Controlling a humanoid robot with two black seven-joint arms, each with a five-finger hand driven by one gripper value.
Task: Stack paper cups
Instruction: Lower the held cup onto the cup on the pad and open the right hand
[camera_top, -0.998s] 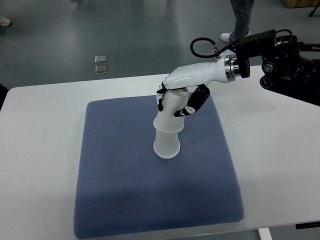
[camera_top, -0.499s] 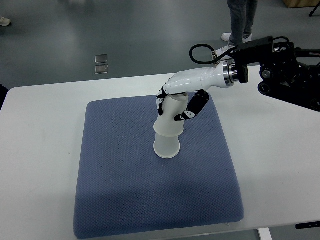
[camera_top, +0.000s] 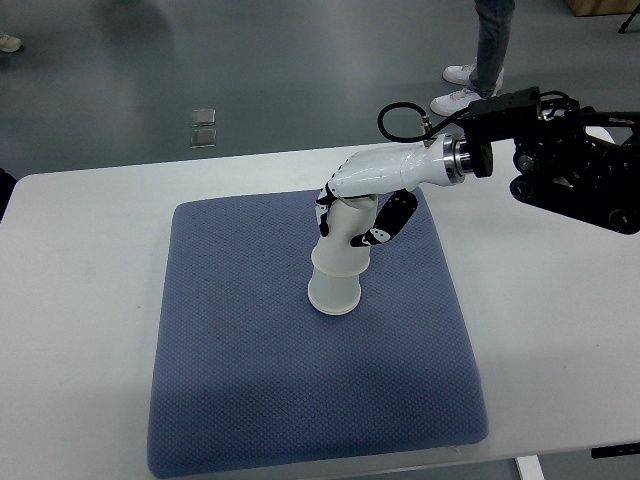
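Two white paper cups sit nested mouth-down, and the upper white paper cup (camera_top: 345, 235) is wrapped by the fingers of the right hand (camera_top: 358, 205), a glossy white robot hand with black finger joints. Its thumb side presses the cup's near-right flank and the curled fingers (camera_top: 385, 222) close around the left flank, so the hand grips this cup firmly. Directly below the hand, the lower white paper cup (camera_top: 334, 290) pokes out from under the gripped one, its wide rim resting flat on a blue-grey textured fabric mat (camera_top: 250, 380). The upper cup leans slightly toward the hand's wrist, its flared rim overlapping the lower cup's body.

The mat spreads out beneath and to all sides of the hand, lying on a white rectangular table (camera_top: 70, 300). Behind the wrist, a silver cuff joins the white forearm to the black arm (camera_top: 565, 175), which runs off toward the right edge, with a black cable loop (camera_top: 400, 115) arching just above the wrist. Far beyond the hand, a person's legs and white shoes (camera_top: 470, 75) stand on the grey floor (camera_top: 250, 60).
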